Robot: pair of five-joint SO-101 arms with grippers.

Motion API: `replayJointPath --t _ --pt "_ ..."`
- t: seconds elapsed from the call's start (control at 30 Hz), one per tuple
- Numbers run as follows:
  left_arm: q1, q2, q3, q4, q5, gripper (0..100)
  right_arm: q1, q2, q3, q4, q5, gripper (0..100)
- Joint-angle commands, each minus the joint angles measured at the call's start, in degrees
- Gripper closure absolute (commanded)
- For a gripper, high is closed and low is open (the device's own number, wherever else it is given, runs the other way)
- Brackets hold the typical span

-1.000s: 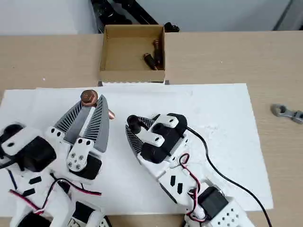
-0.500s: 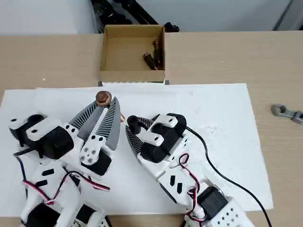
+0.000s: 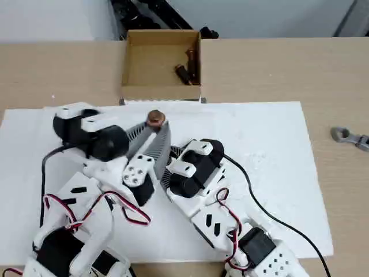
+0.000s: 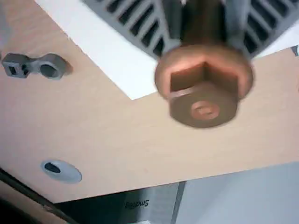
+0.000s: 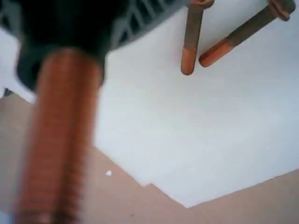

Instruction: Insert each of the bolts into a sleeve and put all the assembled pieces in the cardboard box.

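My left gripper (image 3: 153, 130) is shut on a copper bolt (image 3: 155, 119), whose hex head (image 4: 204, 88) sticks out between the grey ribbed fingers (image 4: 135, 23). It hangs over the white sheet, right against my right gripper (image 3: 167, 164). That gripper is shut on a black sleeve (image 5: 51, 28). The bolt's threaded shaft (image 5: 60, 135) runs out from the sleeve; whether it is inside I cannot tell. The cardboard box (image 3: 161, 92) stands at the back with assembled pieces (image 3: 187, 66) in it.
Two more copper bolts (image 5: 191, 42) (image 5: 238, 35) lie on the white sheet (image 3: 271, 138). A grey wrench (image 3: 349, 137) (image 4: 35, 65) rests on the bare table at the right. Black cables trail from the right arm toward the front edge.
My left arm swung to the right and slightly back with the bolt, closing the gap until it overlaps the right gripper's sleeve. The right arm barely moved.
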Motion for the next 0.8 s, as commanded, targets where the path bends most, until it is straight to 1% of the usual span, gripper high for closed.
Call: replayJointPath --t 0.0,0.13,0.27,0.4,0.63,0.77 --pt "0.4 0.3 -3.4 0.9 -1.2 100 -0.3 -0.2 -0.6 -1.0 -0.4 99.6" --pt "0.4 0.2 -4.4 1.3 -3.6 100 -0.3 -0.2 -0.6 -1.0 -0.4 99.6" --pt "0.4 0.6 -10.2 6.5 -4.0 100 -0.3 -0.2 -0.6 -0.9 -0.3 99.6" --pt "0.4 0.6 -11.1 7.8 -4.0 100 -0.3 -0.2 -0.6 -0.9 -0.3 99.6" --pt "0.4 0.7 -5.1 3.8 -4.1 100 -0.3 -0.2 -0.6 -1.0 -0.3 99.6" --pt "-2.6 0.4 -2.0 0.4 -4.1 100 -0.3 -0.2 -0.6 -0.9 -0.3 99.6"
